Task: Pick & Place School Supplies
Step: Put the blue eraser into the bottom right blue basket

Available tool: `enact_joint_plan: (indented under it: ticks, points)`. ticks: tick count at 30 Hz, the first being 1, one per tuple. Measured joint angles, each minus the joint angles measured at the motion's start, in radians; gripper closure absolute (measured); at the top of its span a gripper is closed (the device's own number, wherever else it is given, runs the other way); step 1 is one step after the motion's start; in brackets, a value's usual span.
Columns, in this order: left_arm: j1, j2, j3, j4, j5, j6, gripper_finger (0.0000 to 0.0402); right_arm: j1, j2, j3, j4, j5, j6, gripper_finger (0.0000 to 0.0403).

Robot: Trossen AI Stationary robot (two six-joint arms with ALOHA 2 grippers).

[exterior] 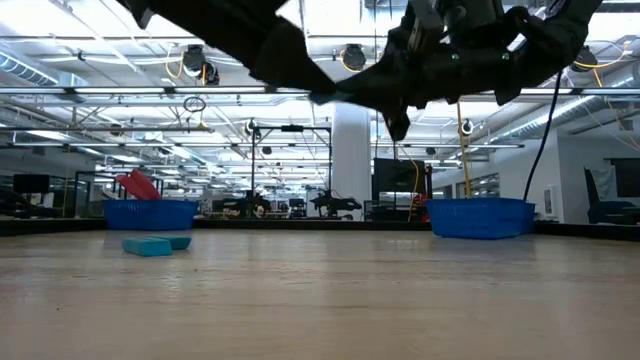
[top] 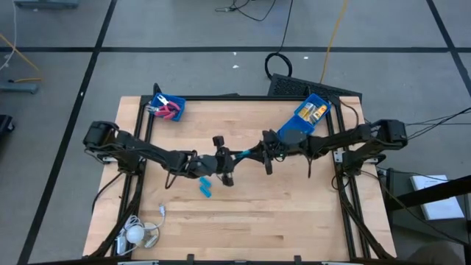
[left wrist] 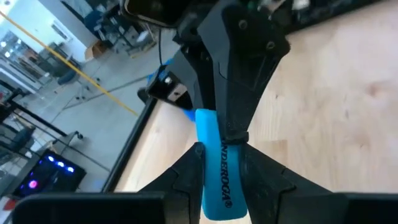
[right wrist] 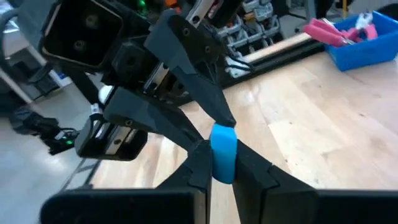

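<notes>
A grey floor point(top: 184, 66) with dark seams surrounds the table; cables point(top: 254, 9) trail at 12 o'clock. Beyond, ceiling lights point(exterior: 100, 70) and a white pillar point(exterior: 350, 160) fill a workshop hall.

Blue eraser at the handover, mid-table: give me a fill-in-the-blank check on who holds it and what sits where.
1. The blue eraser is gripped at once by the left gripper and the ____ gripper.
2. The pink scissors lie in the blue bin at the table's far ____ corner.
3. The bin near the right arm holds ____ packets.
4. On the table near the left gripper lie ____ loose blue erasers.

Missing words: right; left; yellow; two
</notes>
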Motion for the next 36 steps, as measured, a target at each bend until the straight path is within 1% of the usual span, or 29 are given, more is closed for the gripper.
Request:
enact_joint_plan:
  ticks: [2,8,11,16,18,20,22,26,28,31,36]
  points:
    - [-0.018,-0.013,0.000,0.005,-0.005,0.001,0.0309,-0.009,-0.037,0.000,-0.060,0.002,-0.023,0.0376]
    - [-0.072,-0.076,0.000,-0.040,-0.001,-0.023,0.0309,-0.015,-0.186,0.000,-0.278,0.080,-0.092,0.0376]
    - [-0.089,-0.123,0.000,-0.083,0.000,-0.036,0.0309,-0.017,-0.271,-0.001,-0.429,0.128,-0.112,0.0376]
    - [-0.077,-0.221,-0.009,-0.188,0.081,-0.139,0.0309,-0.013,-0.408,-0.002,-0.673,0.196,-0.109,0.0376]
    - [-0.058,-0.261,-0.040,-0.182,0.113,-0.167,0.0309,-0.010,-0.456,-0.002,-0.782,0.273,-0.104,0.0376]
    - [-0.040,-0.300,-0.091,-0.168,0.119,-0.188,0.0309,-0.010,-0.494,-0.002,-0.882,0.366,-0.105,0.0376]
    - [-0.021,-0.334,-0.152,-0.108,0.118,-0.210,0.0309,-0.010,-0.527,-0.002,-1.005,0.466,-0.104,0.0376]
    - [0.022,-0.396,-0.276,0.030,0.104,-0.247,0.0309,-0.014,-0.545,-0.002,-1.224,0.678,-0.083,0.0376]
    - [0.040,-0.420,-0.327,0.076,0.104,-0.264,0.0309,-0.023,-0.538,-0.002,-1.282,0.732,-0.060,0.0377]
    - [0.064,-0.429,-0.371,0.145,0.104,-0.290,0.0309,-0.059,-0.510,-0.002,-1.344,0.761,-0.049,0.0377]
    - [0.091,-0.420,-0.383,0.152,0.105,-0.331,0.0309,-0.124,-0.439,-0.002,-1.326,0.758,-0.061,0.0377]
